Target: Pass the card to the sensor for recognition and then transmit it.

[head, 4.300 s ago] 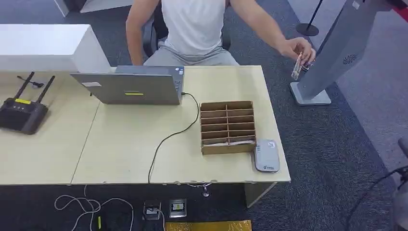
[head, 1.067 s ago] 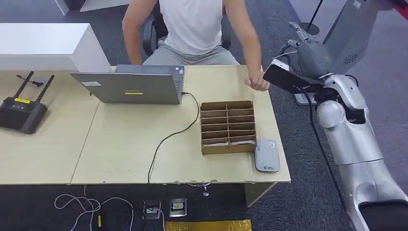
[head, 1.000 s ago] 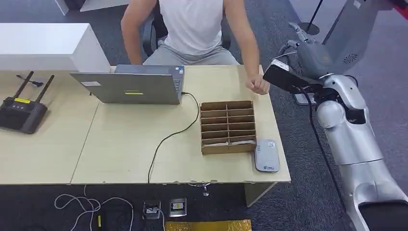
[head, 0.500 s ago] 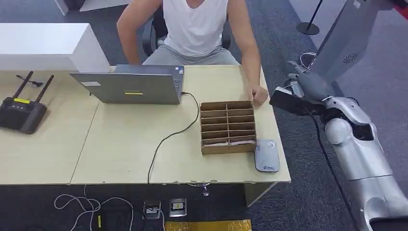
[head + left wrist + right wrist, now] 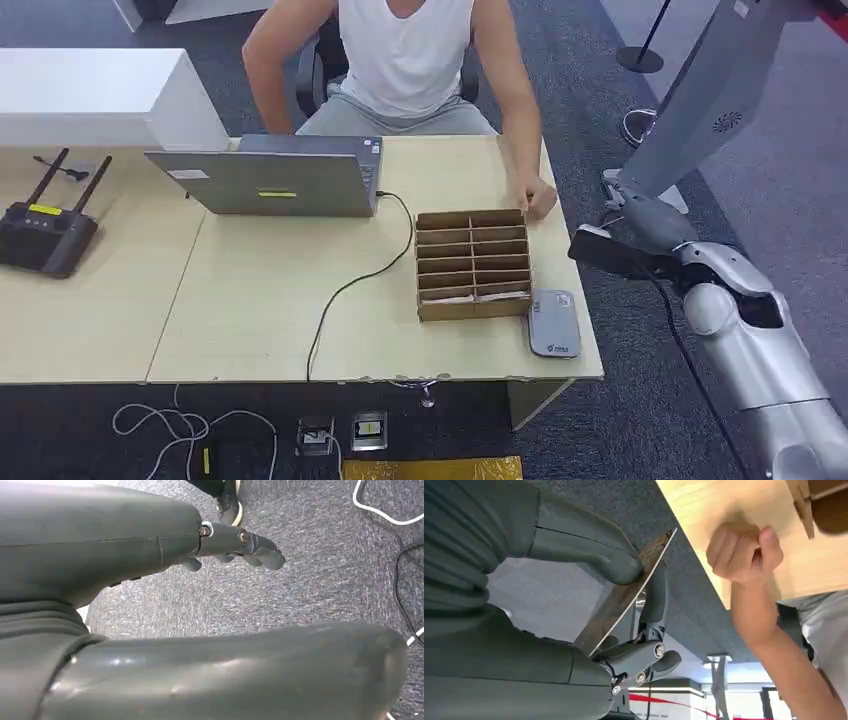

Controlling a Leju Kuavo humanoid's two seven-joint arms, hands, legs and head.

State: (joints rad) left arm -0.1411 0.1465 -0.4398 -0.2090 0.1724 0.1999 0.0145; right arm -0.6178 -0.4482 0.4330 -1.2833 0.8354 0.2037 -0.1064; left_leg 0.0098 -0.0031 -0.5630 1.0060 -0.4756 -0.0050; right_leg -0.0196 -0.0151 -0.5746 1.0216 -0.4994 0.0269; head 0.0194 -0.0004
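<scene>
My right hand point(image 5: 643, 226) hovers off the table's right edge, level with the cardboard organiser point(image 5: 472, 263). In the right wrist view a thin brown card point(image 5: 624, 599) is pinched edge-on between the thumb point(image 5: 594, 552) and the dark fingers point(image 5: 654, 600). The grey card sensor point(image 5: 553, 323) lies flat on the table's near right corner, lower and to the left of that hand. My left hand point(image 5: 235, 542) hangs over grey carpet, holding nothing, fingers loosely apart.
A seated person rests a fist point(image 5: 540, 197) on the table point(image 5: 250, 310) just behind the organiser, close to my right hand. A laptop point(image 5: 275, 180) with a black cable and a router point(image 5: 45, 235) sit to the left. A grey kiosk stand point(image 5: 700, 100) rises at the right.
My right arm has come toward me from beside the kiosk to the table's right edge, card still held. The person's hand has settled by the organiser.
</scene>
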